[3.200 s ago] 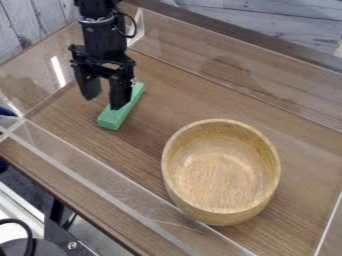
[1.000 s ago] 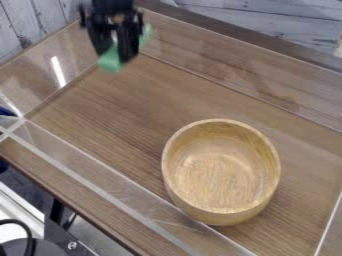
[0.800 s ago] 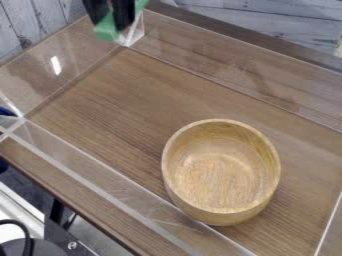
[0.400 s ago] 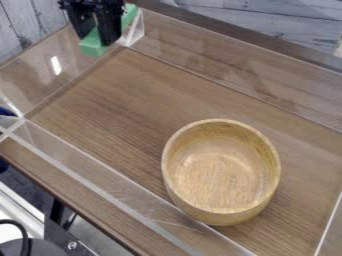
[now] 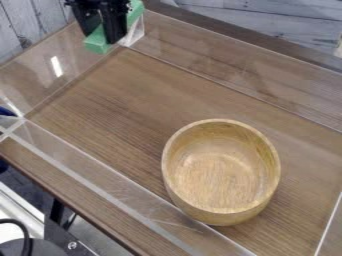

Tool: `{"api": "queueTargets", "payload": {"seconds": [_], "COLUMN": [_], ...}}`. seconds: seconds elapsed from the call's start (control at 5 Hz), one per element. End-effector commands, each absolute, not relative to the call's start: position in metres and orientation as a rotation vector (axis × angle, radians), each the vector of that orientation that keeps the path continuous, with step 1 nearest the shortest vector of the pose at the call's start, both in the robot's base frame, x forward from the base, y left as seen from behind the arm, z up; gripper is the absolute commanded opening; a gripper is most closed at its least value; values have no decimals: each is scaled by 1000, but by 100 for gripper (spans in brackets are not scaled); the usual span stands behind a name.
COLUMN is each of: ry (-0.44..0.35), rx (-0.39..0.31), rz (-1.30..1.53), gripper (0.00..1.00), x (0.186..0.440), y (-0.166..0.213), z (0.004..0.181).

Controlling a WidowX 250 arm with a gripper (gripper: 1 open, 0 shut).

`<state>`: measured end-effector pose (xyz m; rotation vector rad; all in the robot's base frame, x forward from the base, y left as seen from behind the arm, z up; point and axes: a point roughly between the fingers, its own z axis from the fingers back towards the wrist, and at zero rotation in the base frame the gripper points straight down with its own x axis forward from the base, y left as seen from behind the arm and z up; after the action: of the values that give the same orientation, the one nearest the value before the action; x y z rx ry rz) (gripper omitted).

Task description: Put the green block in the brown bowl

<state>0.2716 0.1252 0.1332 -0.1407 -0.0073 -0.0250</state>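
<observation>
A: Surface?
B: Wood-grain table [image 5: 120, 120], clear panel walls [image 5: 80, 185]; pale plank wall behind.
A: Items?
B: Brown bowl [image 5: 222, 170], lower right, inside bare. Green block [image 5: 98, 41], top left, raised off the table, well apart from the bowl.
A: Gripper [image 5: 102, 22]?
B: Clamped on the block; upper part cut off by the frame edge.

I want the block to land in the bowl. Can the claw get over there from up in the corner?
Probably yes. The claw holds the green block up above the table, and nothing stands between it and the empty bowl.
</observation>
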Motion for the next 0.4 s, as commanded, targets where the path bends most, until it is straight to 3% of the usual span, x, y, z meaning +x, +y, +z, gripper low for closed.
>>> {"api": "queueTargets", "payload": {"seconds": [0.0,0.2], "ry": [-54,-50], "rx": [-112,-101], "rz": [-42,-21], "gripper": [0,0], "x": [283,287], "y": [129,143], "z": [140,129]}}
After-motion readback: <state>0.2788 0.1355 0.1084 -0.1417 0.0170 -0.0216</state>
